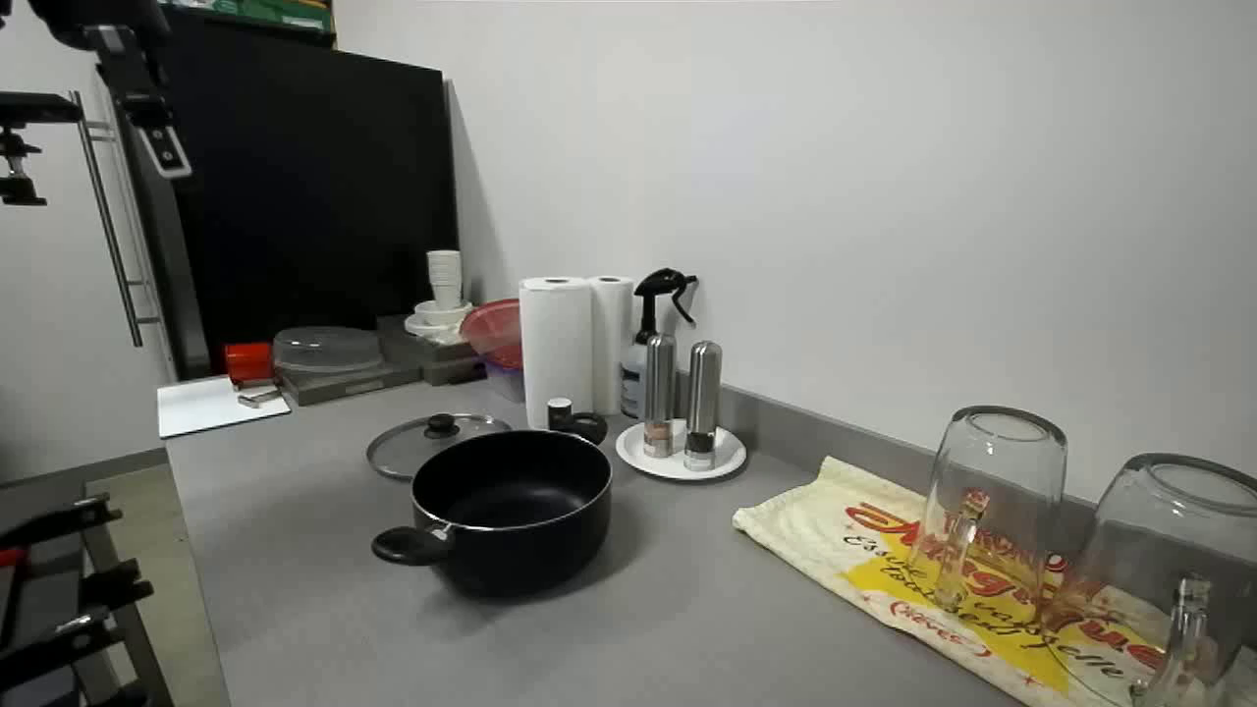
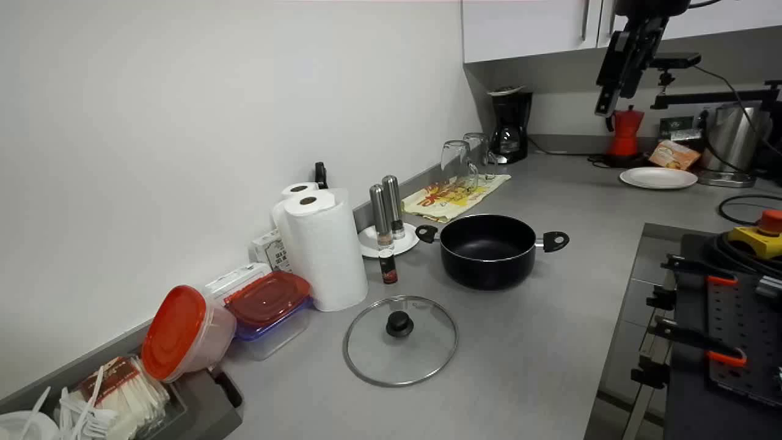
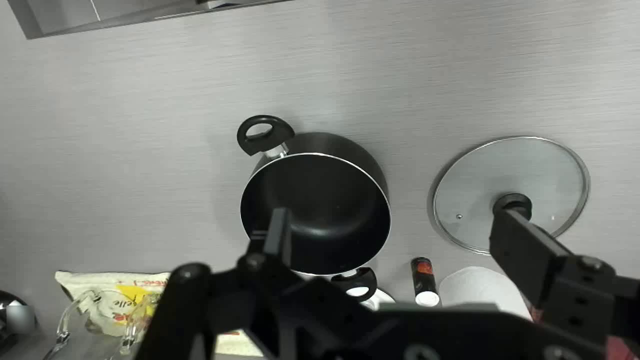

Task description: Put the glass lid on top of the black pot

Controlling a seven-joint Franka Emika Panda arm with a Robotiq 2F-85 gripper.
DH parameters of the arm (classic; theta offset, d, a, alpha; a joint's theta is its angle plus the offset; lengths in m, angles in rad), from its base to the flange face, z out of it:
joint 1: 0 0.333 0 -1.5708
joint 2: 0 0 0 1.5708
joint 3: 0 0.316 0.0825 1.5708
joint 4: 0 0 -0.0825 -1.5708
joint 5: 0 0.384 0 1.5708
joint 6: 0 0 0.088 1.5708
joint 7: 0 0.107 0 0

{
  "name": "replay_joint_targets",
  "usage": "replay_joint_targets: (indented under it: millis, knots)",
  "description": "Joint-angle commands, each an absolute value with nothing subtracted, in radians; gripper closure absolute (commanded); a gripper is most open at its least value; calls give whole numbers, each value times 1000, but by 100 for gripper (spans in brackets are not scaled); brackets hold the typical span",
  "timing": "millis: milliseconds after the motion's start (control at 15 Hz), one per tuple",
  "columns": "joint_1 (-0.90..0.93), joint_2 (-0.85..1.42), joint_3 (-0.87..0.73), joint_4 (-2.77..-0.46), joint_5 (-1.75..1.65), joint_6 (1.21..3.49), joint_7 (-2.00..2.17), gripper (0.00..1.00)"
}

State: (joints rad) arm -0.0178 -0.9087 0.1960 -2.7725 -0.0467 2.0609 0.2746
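Observation:
The glass lid lies flat on the grey counter with its dark knob up, in both exterior views [image 1: 393, 452] [image 2: 421, 357] and on the right in the wrist view [image 3: 480, 175]. The black pot stands open beside it, in both exterior views [image 1: 530, 560] [image 2: 489, 273] and near the middle of the wrist view [image 3: 350, 147]. The lid and pot are apart. My gripper is high above the counter in both exterior views [image 1: 165, 152] [image 2: 613, 104]. In the wrist view its fingers [image 3: 392, 217] are spread wide with nothing between them. One finger partly covers the pot, the other covers part of the lid.
Paper towel rolls [image 2: 330, 256], a small dark spice bottle [image 2: 388, 267] and two metal mills [image 1: 703, 403] on a white plate [image 1: 727, 458] stand near the pot and lid along the wall. Upturned glasses [image 1: 992, 471] stand on a printed towel [image 1: 815, 501]. Plastic containers [image 2: 269, 299] lie beyond the lid.

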Motion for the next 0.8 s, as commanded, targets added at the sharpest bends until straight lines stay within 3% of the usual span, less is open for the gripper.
replay_joint_targets:
  millis: [0,533,733]
  knots:
    - [-12,-907,190,-2770,-52,2058,279,0]
    - [-12,-907,190,-2770,-52,2058,279,0]
    - [-12,-806,221,-2672,-92,2095,256,0]
